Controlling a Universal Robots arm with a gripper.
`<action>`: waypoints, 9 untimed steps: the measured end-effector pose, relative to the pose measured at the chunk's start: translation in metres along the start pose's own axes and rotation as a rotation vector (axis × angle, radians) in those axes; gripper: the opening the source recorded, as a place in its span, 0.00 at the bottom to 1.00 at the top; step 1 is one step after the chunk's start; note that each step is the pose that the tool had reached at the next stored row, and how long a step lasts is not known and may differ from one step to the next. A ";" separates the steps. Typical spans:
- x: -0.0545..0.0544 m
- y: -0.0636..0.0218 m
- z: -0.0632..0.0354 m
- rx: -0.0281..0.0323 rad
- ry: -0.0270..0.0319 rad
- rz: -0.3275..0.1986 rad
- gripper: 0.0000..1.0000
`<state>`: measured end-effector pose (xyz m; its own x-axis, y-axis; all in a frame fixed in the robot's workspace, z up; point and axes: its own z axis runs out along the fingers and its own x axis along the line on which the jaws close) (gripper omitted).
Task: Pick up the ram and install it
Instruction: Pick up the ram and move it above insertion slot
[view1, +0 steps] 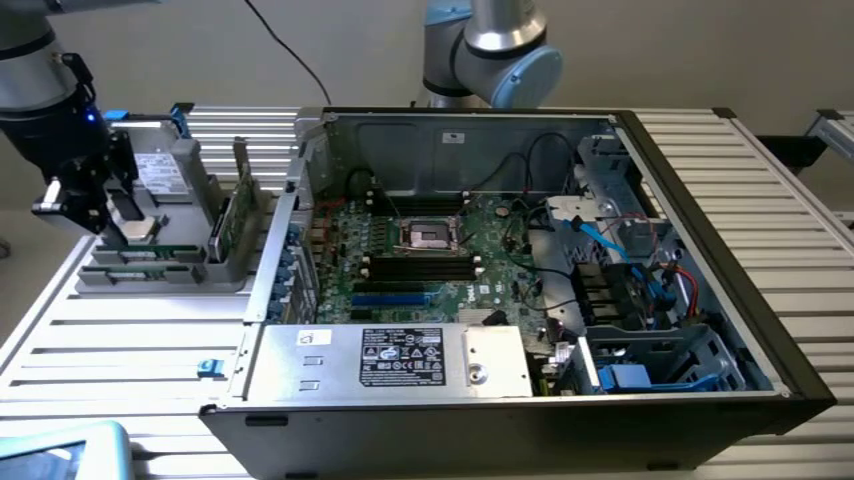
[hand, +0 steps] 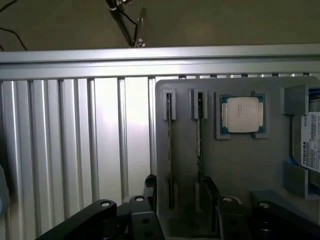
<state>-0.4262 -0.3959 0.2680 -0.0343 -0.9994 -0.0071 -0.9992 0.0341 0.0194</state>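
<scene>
The black two-fingered hand, spread wide and empty, hangs at the exterior view's upper left over the long thin green ram stick (edge-up in a grey plastic holder); best centre squarely before closing.

Ribbed silver metal table, lightly glossy; matt grey plastic holder; square processor with dull silver metal lid; computer case matt black outside, bare grey metal inside.

Near ends of ram sticks behind the fingers (drive label edge-cropped)
</scene>
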 end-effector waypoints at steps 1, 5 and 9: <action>0.001 -0.0001 0.0018 0.0000 0.0000 0.000 0.49; 0.002 -0.0008 0.0091 0.0000 0.0001 0.000 0.49; 0.003 -0.0039 0.0163 0.0000 0.0000 0.000 0.49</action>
<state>-0.4228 -0.3989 0.2517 -0.0342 -0.9994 -0.0071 -0.9992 0.0341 0.0193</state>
